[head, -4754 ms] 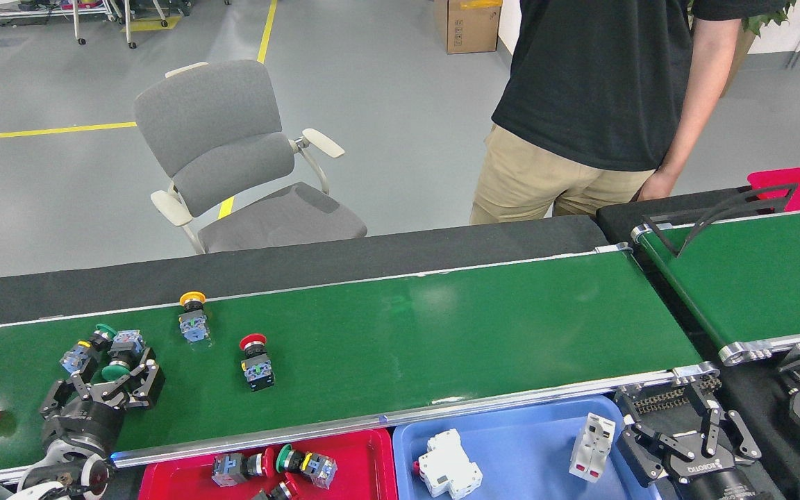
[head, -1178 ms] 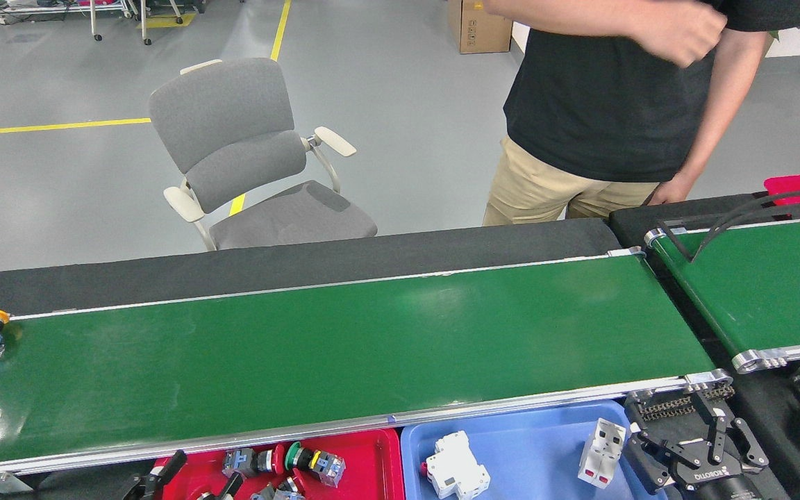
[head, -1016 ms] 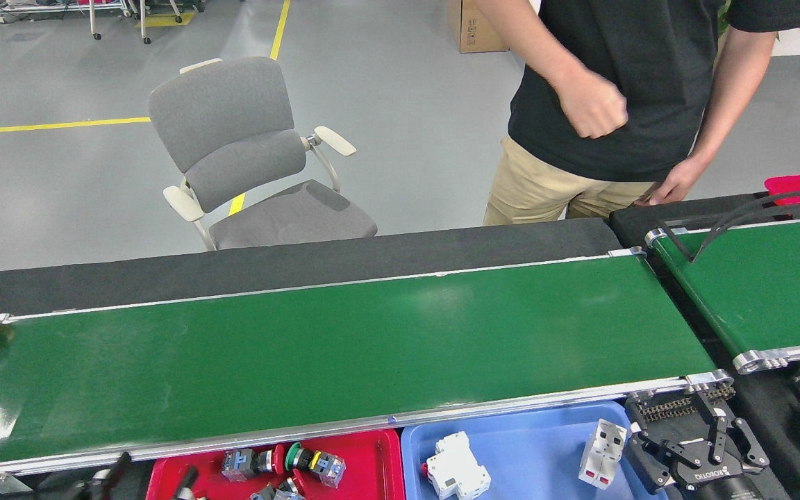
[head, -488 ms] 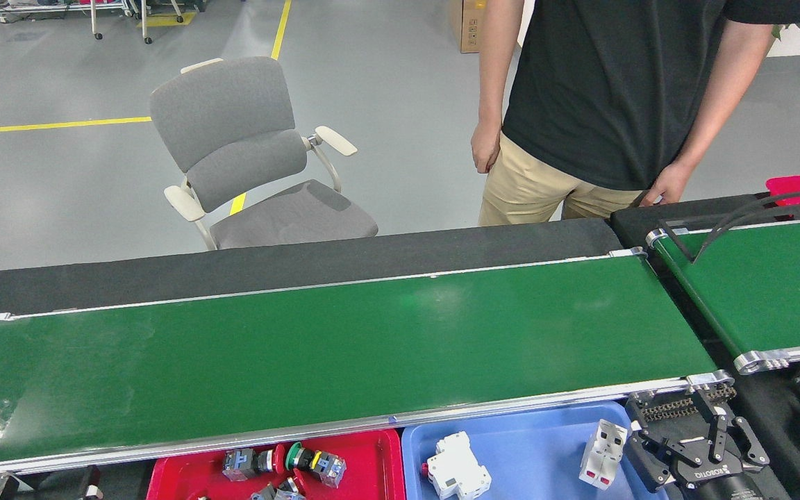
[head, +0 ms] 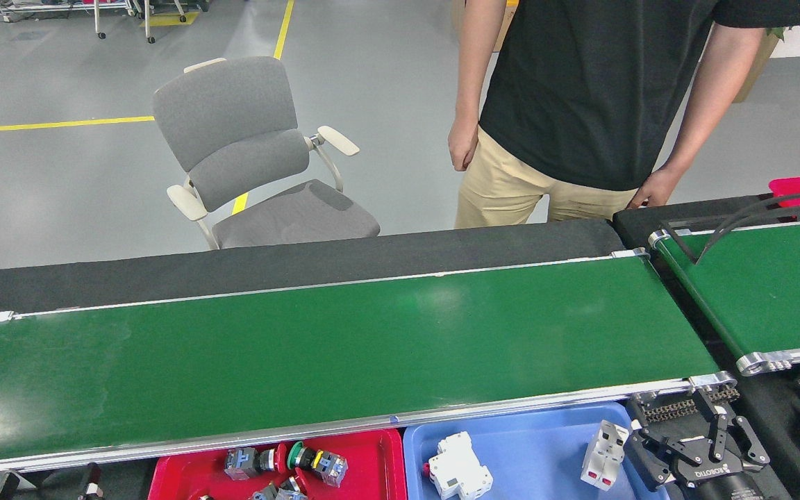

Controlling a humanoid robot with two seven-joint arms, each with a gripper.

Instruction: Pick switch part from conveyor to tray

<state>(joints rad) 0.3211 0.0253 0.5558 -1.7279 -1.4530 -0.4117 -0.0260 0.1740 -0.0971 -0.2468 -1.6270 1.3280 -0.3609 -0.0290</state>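
Conveyor (head: 344, 347) spans the view from 9 to 3 o'clock — its visible belt is bare, no switch part riding on it. A person (head: 580, 104) stands past the far rail at 1 o'clock, hands down, clear of the belt. Second belt (head: 768, 278) angles off at 3 o'clock with a black guide bar (head: 733, 222) across it.

Blue tray (head: 532, 444) at 5 o'clock holds two white breakers (head: 454, 472). Red tray (head: 365, 465) at 6 o'clock holds the switch parts (head: 317, 461) — several push-button units clustered near its middle, lower ones cut by the frame edge.

Progress, judged: some parts are binned and nothing is left to pick in view; more may arrive from off frame, can't tell.

Right gripper (head: 702, 455) sits at 5 o'clock just off the belt's chain end, fingers spread, holding nothing. Left gripper: only dark bits at the 7 o'clock corner, just its top in shot, so no read on its fingers.

Room: wide free space above the belt. Tight spots are the near aluminium rail (head: 386, 421), touching-close to both tray rims, and the right gripper's position next to the blue tray's right edge.
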